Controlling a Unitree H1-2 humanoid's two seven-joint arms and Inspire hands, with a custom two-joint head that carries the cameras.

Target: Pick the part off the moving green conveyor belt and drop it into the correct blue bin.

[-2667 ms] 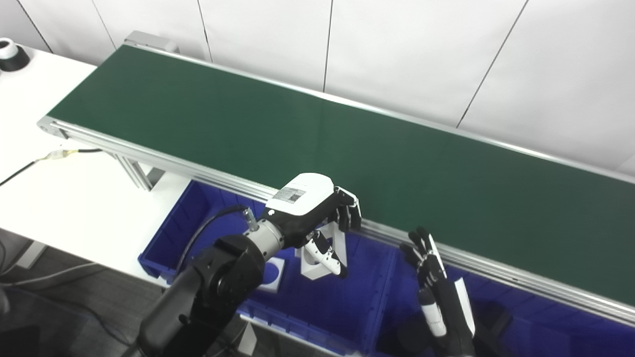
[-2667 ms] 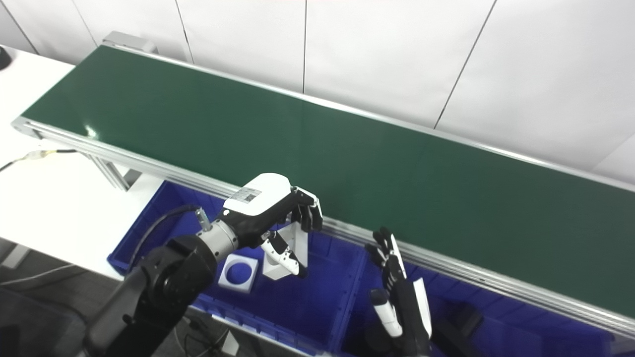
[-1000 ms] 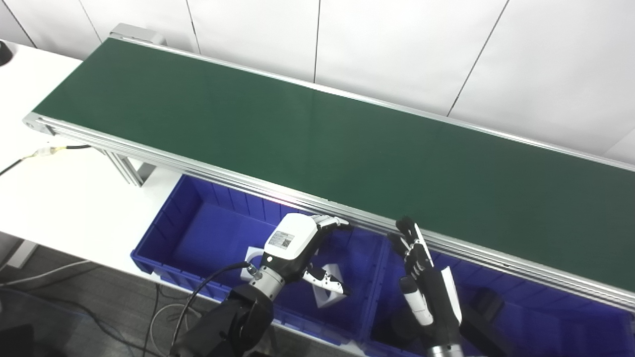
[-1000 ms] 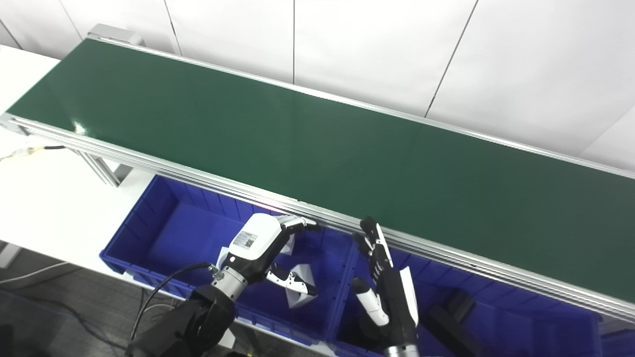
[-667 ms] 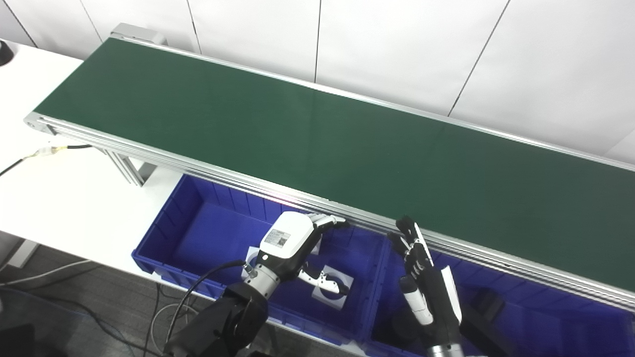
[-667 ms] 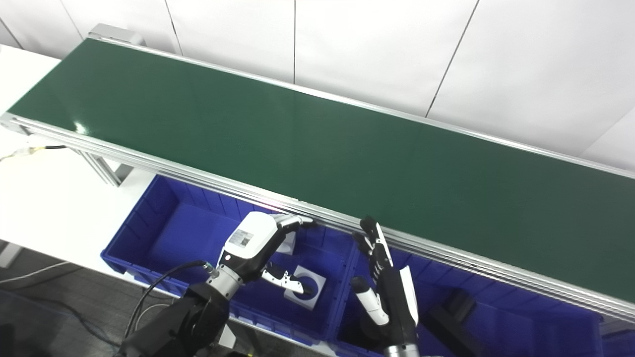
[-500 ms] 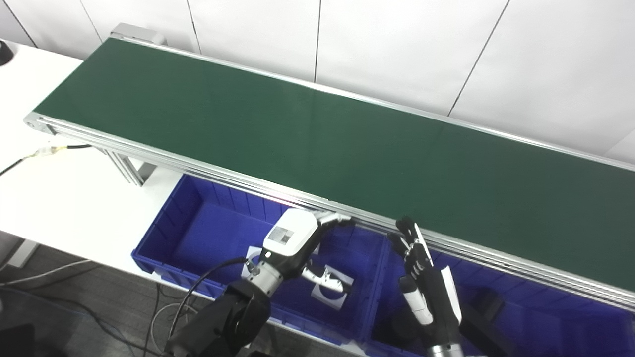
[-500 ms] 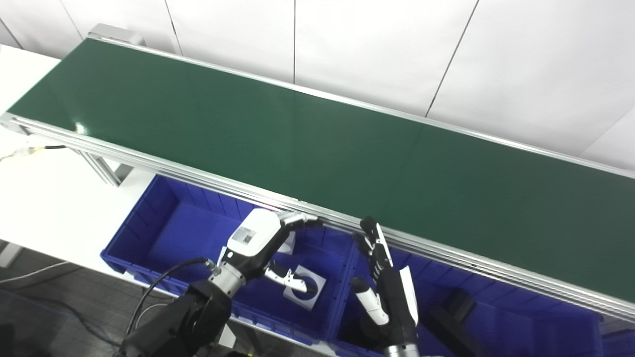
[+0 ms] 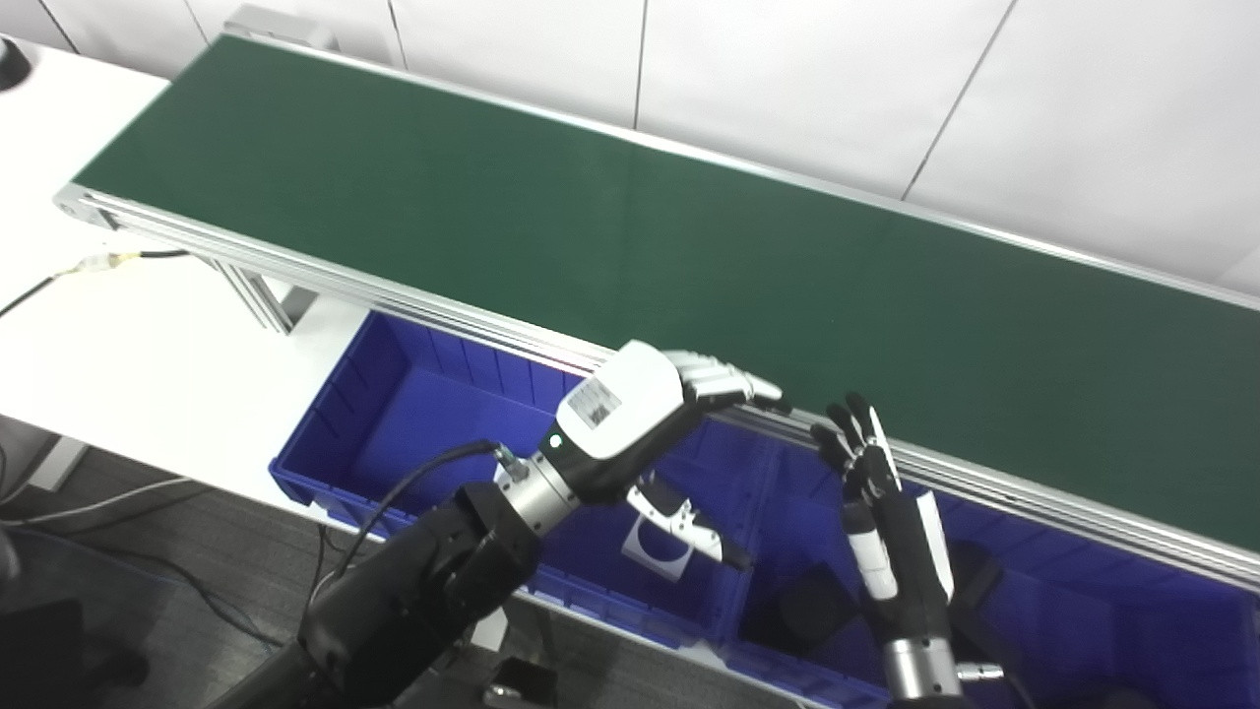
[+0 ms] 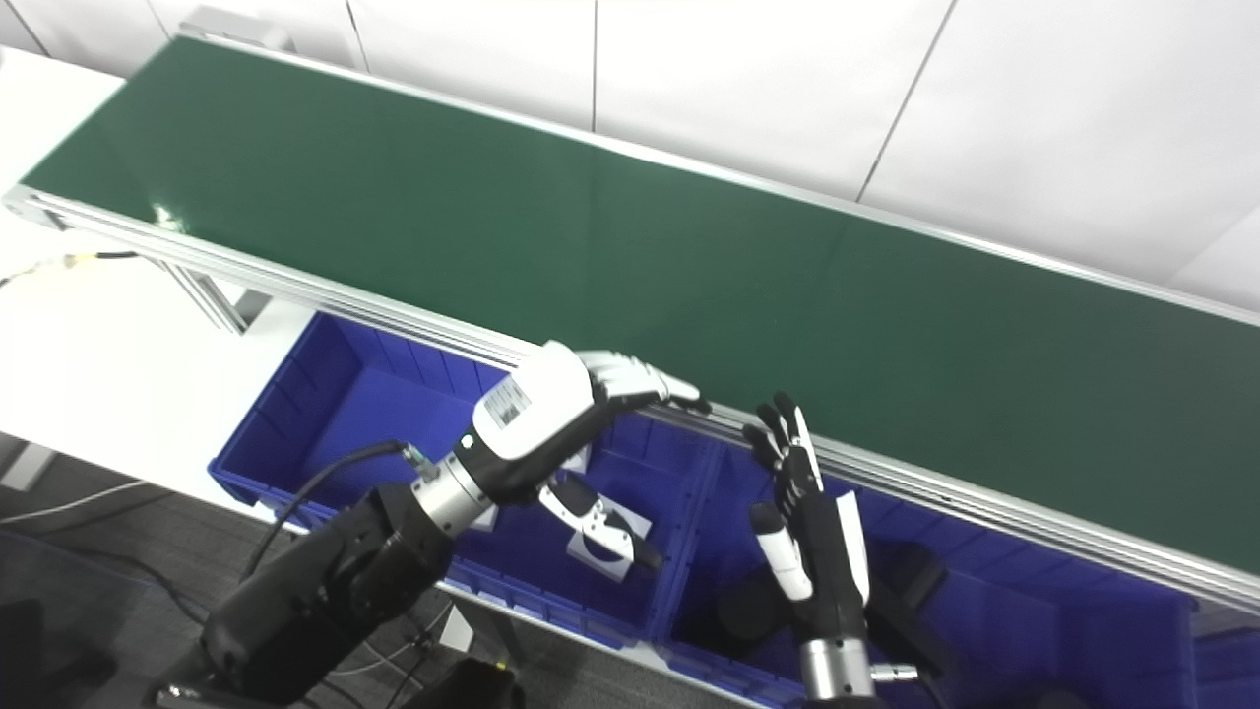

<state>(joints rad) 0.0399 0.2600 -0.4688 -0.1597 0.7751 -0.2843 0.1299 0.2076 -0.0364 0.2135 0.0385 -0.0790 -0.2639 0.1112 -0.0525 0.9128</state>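
The left hand (image 9: 645,409) hangs spread and empty above the left blue bin (image 9: 394,414), its fingers (image 9: 724,382) stretched toward the metal rail of the green belt (image 9: 591,226). Below its thumb, on the bin floor, lies the white part (image 9: 658,542) with a round hole, and another white piece shows just behind the hand in the right eye view. The right hand (image 9: 886,522) stands upright, fingers apart and holding nothing, over the neighbouring bin (image 9: 1083,611), where dark parts rest.

The visible stretch of belt carries no part, so the drop looks done. The likely trouble lies in the next reach: the outstretched fingertips sit just above the rail and could catch on it. The two hands are also near each other, so a sideways swing could knock them together.
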